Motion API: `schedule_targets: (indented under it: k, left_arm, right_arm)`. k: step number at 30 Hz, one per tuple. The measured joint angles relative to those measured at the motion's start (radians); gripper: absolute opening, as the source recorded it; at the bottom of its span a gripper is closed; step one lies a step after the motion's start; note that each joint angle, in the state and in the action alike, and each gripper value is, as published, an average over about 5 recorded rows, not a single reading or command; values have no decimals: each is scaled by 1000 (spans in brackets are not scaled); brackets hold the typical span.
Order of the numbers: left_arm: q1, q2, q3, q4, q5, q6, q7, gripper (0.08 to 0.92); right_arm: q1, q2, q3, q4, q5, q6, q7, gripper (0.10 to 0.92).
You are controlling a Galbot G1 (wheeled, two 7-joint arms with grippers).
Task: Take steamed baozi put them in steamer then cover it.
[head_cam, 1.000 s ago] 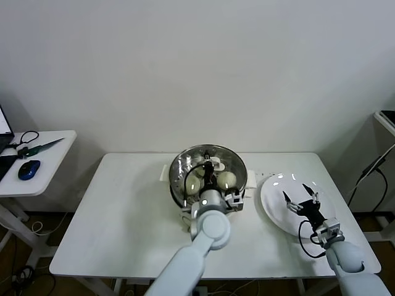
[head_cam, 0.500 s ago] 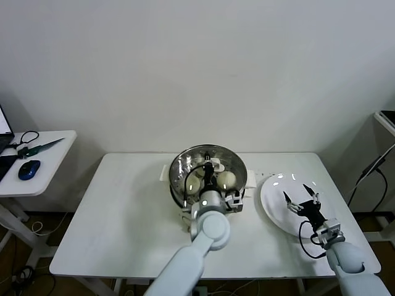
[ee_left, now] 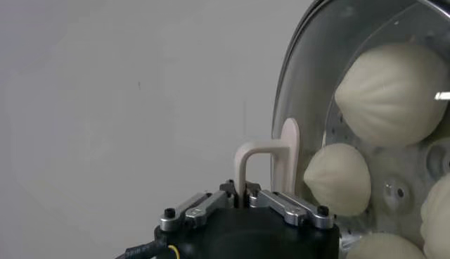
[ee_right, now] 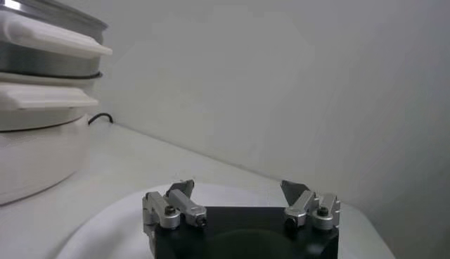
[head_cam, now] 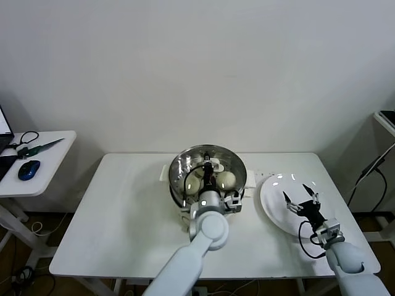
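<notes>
The steamer, a shiny steel pot on a cream-white base, stands at the table's middle back. Several cream-white baozi lie inside it. They show through the round glass lid in the left wrist view. My left gripper reaches over the pot from the front and is shut on the lid's white handle, clamped between its fingers. My right gripper is open and empty just above the flat white plate, to the right of the steamer.
The steamer's side and white handles show at the edge of the right wrist view, with a black cord behind. A side table at the far left holds a blue mouse and scissors. A white wall stands behind the table.
</notes>
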Motion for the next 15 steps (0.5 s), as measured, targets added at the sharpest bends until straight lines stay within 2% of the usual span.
schedule_targets:
  k: [4, 15]
  left_arm:
    - [0, 5, 5, -10, -3, 1, 15, 218]
    - [21, 49, 28, -97, -15, 1, 51, 538]
  right_arm:
    - [0, -3, 2, 0, 0, -3, 0, 823]
    - [4, -4, 11, 6, -4, -26, 0, 823]
